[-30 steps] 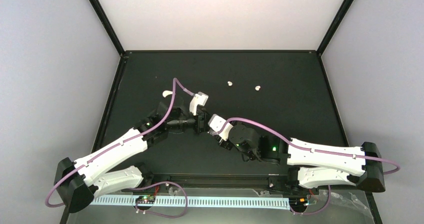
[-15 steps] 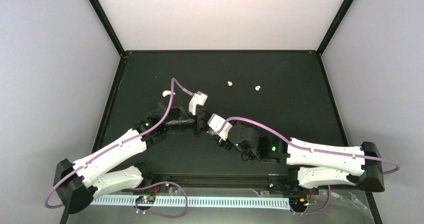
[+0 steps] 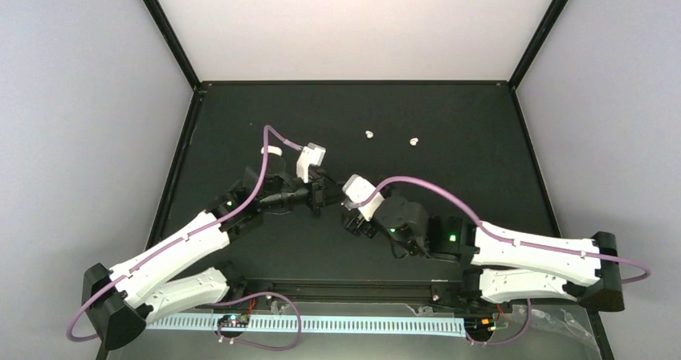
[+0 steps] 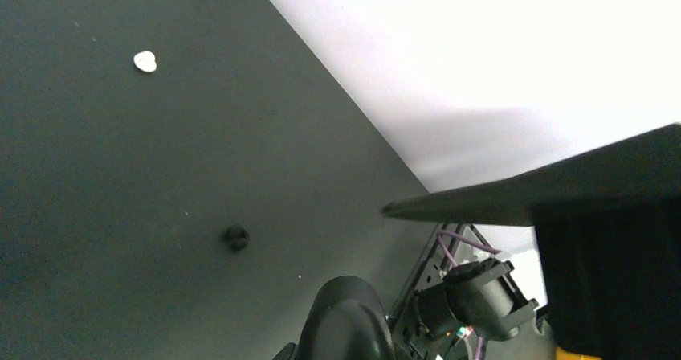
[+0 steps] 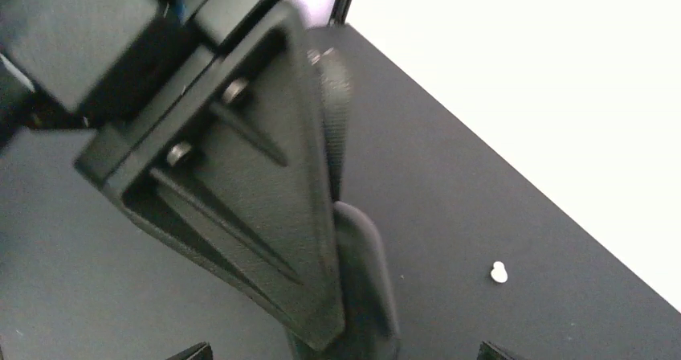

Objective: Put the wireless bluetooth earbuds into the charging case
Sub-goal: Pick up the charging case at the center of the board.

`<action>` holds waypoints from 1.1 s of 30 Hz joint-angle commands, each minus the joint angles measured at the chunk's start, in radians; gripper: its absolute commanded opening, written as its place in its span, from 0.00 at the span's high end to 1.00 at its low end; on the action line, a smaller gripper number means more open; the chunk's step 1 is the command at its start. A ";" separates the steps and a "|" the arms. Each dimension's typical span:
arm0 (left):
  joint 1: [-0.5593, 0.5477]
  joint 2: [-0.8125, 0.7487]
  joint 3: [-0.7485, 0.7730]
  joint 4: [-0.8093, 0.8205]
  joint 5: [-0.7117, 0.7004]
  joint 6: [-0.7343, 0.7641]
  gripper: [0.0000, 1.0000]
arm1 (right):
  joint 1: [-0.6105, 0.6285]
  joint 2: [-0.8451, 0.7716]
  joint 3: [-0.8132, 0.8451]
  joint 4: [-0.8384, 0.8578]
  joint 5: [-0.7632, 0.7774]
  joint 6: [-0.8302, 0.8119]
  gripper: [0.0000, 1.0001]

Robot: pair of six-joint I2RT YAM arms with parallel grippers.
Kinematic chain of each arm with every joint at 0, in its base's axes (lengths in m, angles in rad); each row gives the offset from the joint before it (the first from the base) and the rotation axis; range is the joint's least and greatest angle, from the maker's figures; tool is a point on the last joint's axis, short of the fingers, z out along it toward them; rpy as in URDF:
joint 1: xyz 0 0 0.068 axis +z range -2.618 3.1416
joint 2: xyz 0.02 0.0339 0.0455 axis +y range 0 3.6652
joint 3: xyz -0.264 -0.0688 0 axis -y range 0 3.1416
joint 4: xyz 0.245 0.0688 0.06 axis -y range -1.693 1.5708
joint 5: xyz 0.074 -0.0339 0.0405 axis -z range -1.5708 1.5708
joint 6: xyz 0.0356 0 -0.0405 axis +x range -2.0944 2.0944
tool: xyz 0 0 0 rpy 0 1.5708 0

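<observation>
Right jaws: the right gripper stood wide open. Its two tips were far apart at the bottom of its wrist view, and it held nothing.
Left jaws: the left gripper met the right one nose to nose at mid-desk and was partly open. Whether it pinched anything could not be told.
Between the arms: a dark rounded body lay against the left finger. It may have been the charging case, but the blur left that unsure.
Black earbud: the black earbud lay loose on the desk near the grippers. Dark on dark, it was easy to lose.
Small white piece: a small white piece sat by the left arm's cable. What it was could not be made out.
White earbuds: one white earbud and a second white earbud lay near each other but apart, well beyond both grippers.
Handling: the buds looked tiny, light, hard and smooth. They would probably roll or squirt out under a skewed pinch.
Hold: the best grip was likely across the widest part, low to the desk, with a gentle close.
Edges: a raised black rim closed the far side, with rails along both flanks.
Room: bare desk lay all round the white pair, most of it to the left.
</observation>
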 commanded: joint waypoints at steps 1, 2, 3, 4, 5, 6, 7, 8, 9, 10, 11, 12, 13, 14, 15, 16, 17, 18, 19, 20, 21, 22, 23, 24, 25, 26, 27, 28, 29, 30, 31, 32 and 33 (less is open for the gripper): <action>-0.002 -0.055 0.026 0.003 -0.085 0.021 0.95 | -0.003 -0.108 0.065 0.002 -0.018 0.089 0.13; -0.002 -0.066 0.021 0.008 -0.095 0.028 0.96 | -0.015 -0.129 0.074 0.002 -0.035 0.112 0.12; -0.002 -0.077 0.015 0.021 -0.098 0.038 0.96 | -0.032 -0.147 0.083 0.004 -0.061 0.133 0.11; 0.000 -0.088 0.008 0.032 -0.096 0.049 0.97 | -0.052 -0.165 0.086 0.007 -0.093 0.158 0.11; 0.000 -0.098 0.001 0.045 -0.091 0.060 0.97 | -0.072 -0.182 0.088 0.011 -0.127 0.180 0.11; -0.001 -0.110 -0.007 0.063 -0.080 0.074 0.98 | -0.093 -0.198 0.087 0.017 -0.169 0.203 0.11; 0.000 -0.120 -0.015 0.082 -0.062 0.094 0.98 | -0.115 -0.212 0.084 0.024 -0.215 0.224 0.11; 0.000 -0.132 -0.023 0.100 -0.035 0.115 0.98 | -0.145 -0.221 0.083 0.028 -0.286 0.242 0.11; 0.000 -0.146 -0.027 0.119 0.005 0.141 0.98 | -0.174 -0.227 0.085 0.030 -0.376 0.262 0.11; 0.000 -0.156 -0.030 0.139 0.057 0.164 0.98 | -0.195 -0.234 0.085 0.029 -0.428 0.275 0.11; 0.000 -0.167 -0.030 0.155 0.113 0.185 0.98 | -0.215 -0.240 0.085 0.028 -0.476 0.281 0.11; 0.000 -0.178 -0.030 0.170 0.160 0.199 0.97 | -0.228 -0.249 0.084 0.026 -0.517 0.288 0.11; 0.000 -0.188 -0.032 0.186 0.206 0.212 0.96 | -0.240 -0.258 0.080 0.027 -0.554 0.294 0.11; 0.000 -0.200 -0.034 0.201 0.238 0.224 0.95 | -0.256 -0.268 0.076 0.028 -0.602 0.300 0.11; -0.001 -0.211 -0.039 0.212 0.261 0.235 0.95 | -0.269 -0.278 0.069 0.030 -0.643 0.308 0.12; 0.000 -0.222 -0.047 0.228 0.279 0.245 0.95 | -0.279 -0.286 0.059 0.035 -0.682 0.315 0.13; 0.000 -0.233 -0.055 0.248 0.287 0.254 0.95 | -0.288 -0.293 0.049 0.040 -0.718 0.322 0.13; 0.000 -0.241 -0.065 0.268 0.294 0.259 0.95 | -0.293 -0.297 0.039 0.043 -0.743 0.330 0.14; -0.001 -0.248 -0.072 0.289 0.300 0.260 0.95 | -0.296 -0.303 0.030 0.048 -0.761 0.342 0.15; 0.000 -0.252 -0.078 0.312 0.309 0.262 0.96 | -0.296 -0.310 0.018 0.056 -0.772 0.350 0.16; 0.000 -0.253 -0.080 0.336 0.321 0.263 0.96 | -0.297 -0.317 0.007 0.067 -0.784 0.358 0.17; 0.000 -0.252 -0.080 0.351 0.331 0.264 0.97 | -0.297 -0.326 -0.002 0.078 -0.796 0.366 0.18; -0.001 -0.250 -0.079 0.361 0.342 0.267 0.98 | -0.298 -0.331 -0.010 0.088 -0.808 0.372 0.19; 0.000 -0.245 -0.077 0.372 0.353 0.269 0.98 | -0.298 -0.334 -0.014 0.096 -0.823 0.378 0.20; 0.000 -0.241 -0.073 0.379 0.363 0.271 0.98 | -0.298 -0.331 -0.014 0.099 -0.842 0.381 0.22; -0.002 -0.235 -0.068 0.383 0.371 0.271 0.98 | -0.298 -0.329 -0.012 0.100 -0.855 0.383 0.23; -0.001 -0.231 -0.063 0.386 0.377 0.273 0.98 | -0.298 -0.326 -0.011 0.101 -0.865 0.383 0.24; -0.001 -0.228 -0.057 0.387 0.382 0.273 0.99 | -0.298 -0.322 -0.010 0.103 -0.872 0.384 0.25; 0.000 -0.226 -0.053 0.390 0.384 0.271 0.99 | -0.298 -0.319 -0.010 0.105 -0.876 0.386 0.26; -0.002 -0.224 -0.050 0.395 0.389 0.267 0.99 | -0.298 -0.317 -0.009 0.112 -0.881 0.387 0.27; -0.002 -0.224 -0.049 0.403 0.394 0.263 0.98 | -0.298 -0.315 -0.009 0.118 -0.884 0.388 0.29; -0.002 -0.223 -0.049 0.410 0.397 0.258 0.98 | -0.298 -0.311 -0.008 0.123 -0.885 0.390 0.30; -0.002 -0.223 -0.048 0.414 0.398 0.255 0.98 | -0.298 -0.307 -0.006 0.129 -0.888 0.391 0.31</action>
